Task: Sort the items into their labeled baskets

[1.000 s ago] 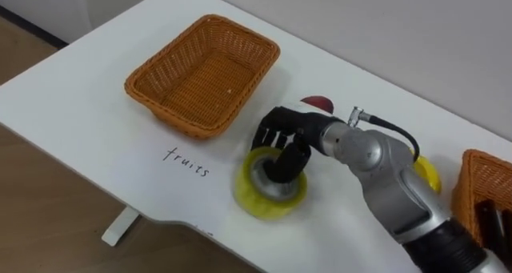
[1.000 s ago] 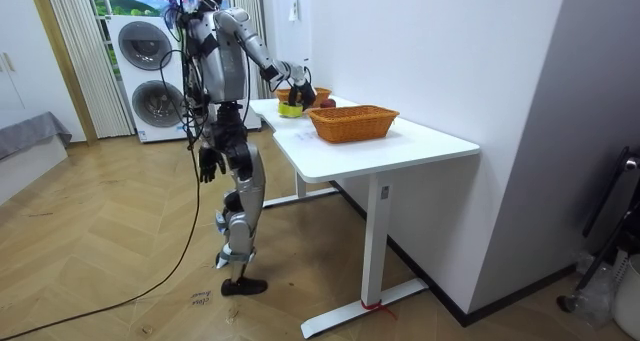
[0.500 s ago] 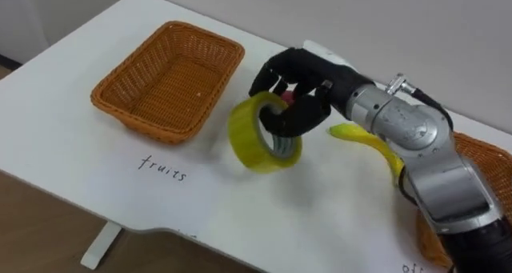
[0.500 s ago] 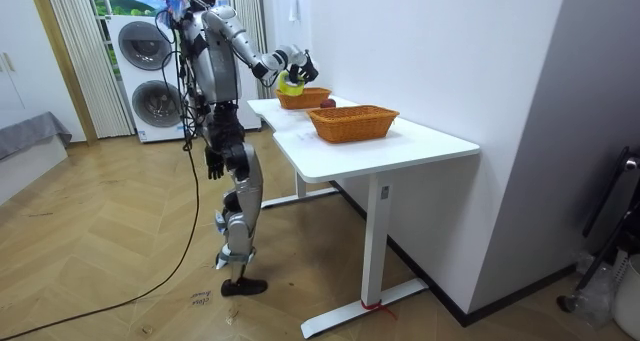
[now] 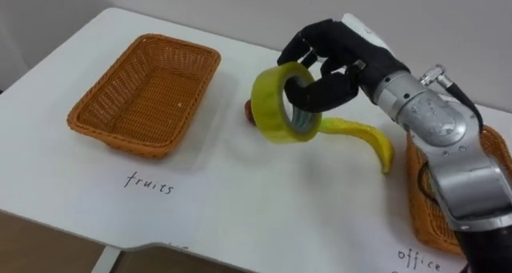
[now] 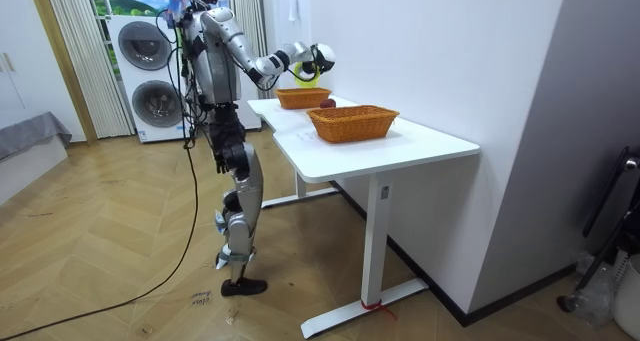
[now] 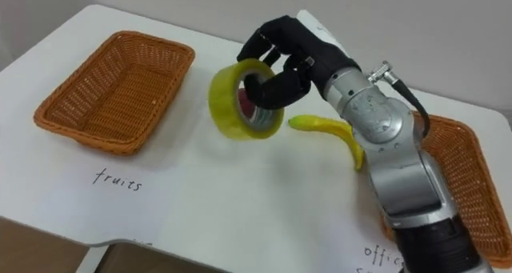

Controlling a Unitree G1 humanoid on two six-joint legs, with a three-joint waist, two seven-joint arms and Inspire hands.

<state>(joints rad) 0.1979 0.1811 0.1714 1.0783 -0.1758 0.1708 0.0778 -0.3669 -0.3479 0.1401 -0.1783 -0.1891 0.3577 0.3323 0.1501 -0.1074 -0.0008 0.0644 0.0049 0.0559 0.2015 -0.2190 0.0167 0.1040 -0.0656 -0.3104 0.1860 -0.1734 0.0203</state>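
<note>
Tape roll (image 5: 282, 103) lifted higher off table (image 5: 240, 201) than before; right hand (image 5: 348, 53) curled through its core. Banana (image 5: 364, 134) just below hand, basket (image 5: 144, 90) well left.

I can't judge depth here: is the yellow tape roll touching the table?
Apart. The room view shows the yellow tape roll held by the right hand, well above the table.

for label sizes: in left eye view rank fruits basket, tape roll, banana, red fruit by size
fruits basket
tape roll and banana: unsure, tape is held nearer the camera
red fruit, partly hidden
</note>
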